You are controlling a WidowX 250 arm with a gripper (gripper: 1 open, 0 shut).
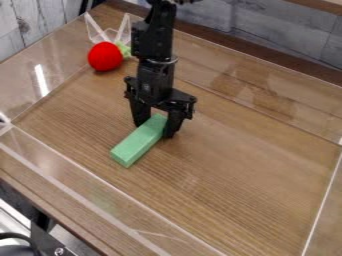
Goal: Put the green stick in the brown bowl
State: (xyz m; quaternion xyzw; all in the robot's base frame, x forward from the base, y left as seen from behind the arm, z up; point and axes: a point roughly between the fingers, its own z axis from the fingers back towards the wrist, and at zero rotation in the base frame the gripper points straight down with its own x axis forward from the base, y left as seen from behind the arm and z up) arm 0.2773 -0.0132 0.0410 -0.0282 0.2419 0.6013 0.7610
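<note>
The green stick (pixel 138 143) lies flat on the wooden table, running from near left to far right. My gripper (pixel 160 120) stands straight down over its far end. Its jaws are open, one black finger (pixel 138 112) on each side of the stick, and they do not look closed on it. The stick's far tip shows between the fingers. The brown bowl is out of view.
A red ball with pale leaves (pixel 103 57) sits at the back left, behind the arm. Low clear plastic walls (pixel 27 95) ring the wooden table (pixel 254 150) on the left, front and right.
</note>
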